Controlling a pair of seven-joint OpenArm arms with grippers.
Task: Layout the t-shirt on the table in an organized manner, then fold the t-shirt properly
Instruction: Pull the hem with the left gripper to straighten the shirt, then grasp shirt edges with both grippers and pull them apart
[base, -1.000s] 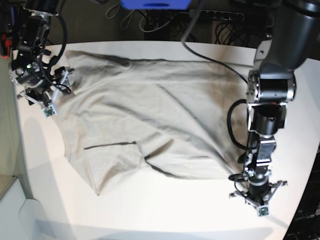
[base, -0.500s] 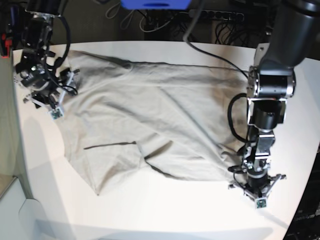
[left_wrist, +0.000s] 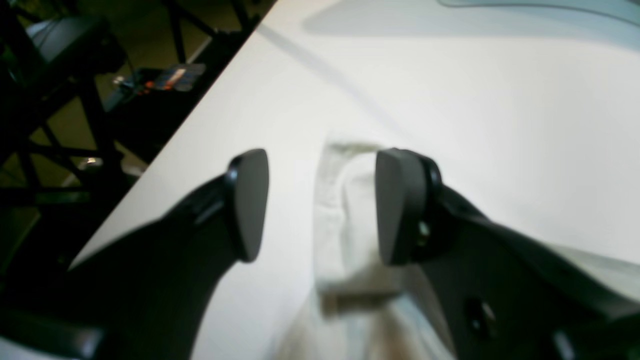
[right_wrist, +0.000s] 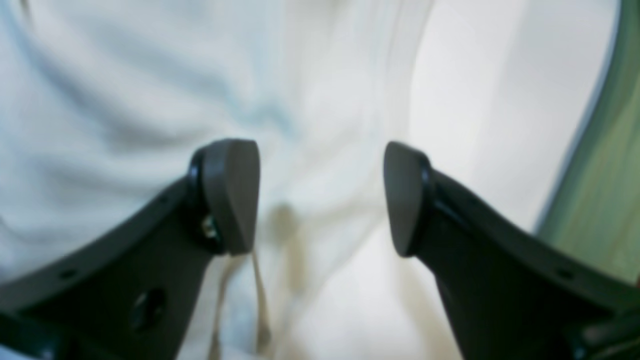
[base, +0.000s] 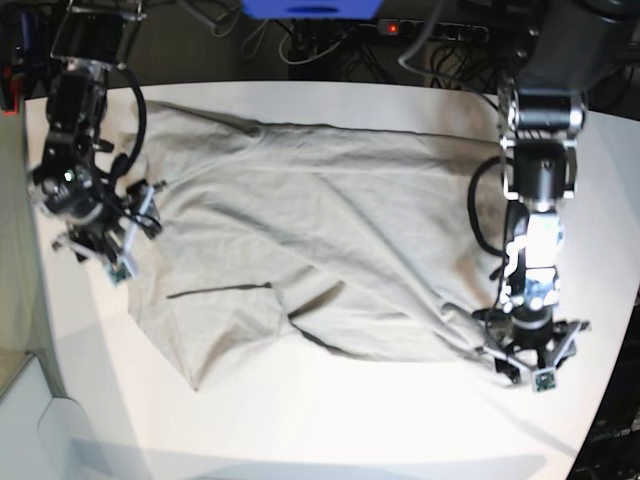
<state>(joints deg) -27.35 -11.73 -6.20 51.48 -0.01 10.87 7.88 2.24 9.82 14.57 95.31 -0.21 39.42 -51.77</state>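
The light beige t-shirt (base: 300, 230) lies spread and creased over the white table (base: 330, 420), with a fold near its front hem. My left gripper (base: 524, 358) stands at the shirt's near right corner. In the left wrist view this left gripper (left_wrist: 322, 205) is open, and the shirt's corner (left_wrist: 340, 200) lies loose on the table between the two pads. My right gripper (base: 100, 248) hangs at the shirt's left edge. Seen in the right wrist view, the right gripper (right_wrist: 320, 197) is open above the t-shirt (right_wrist: 125, 100), holding nothing.
The table edge (left_wrist: 165, 145) runs close beside the left gripper, with dark frames (left_wrist: 75, 100) below it. Behind the table lie a power strip and cables (base: 430, 30) and a blue object (base: 310, 8). A greenish floor strip (right_wrist: 600, 150) shows past the table's left edge.
The left gripper has opened and let go of the shirt's near right corner, which now rests on the table. The right gripper has moved along the shirt's left edge toward the front.
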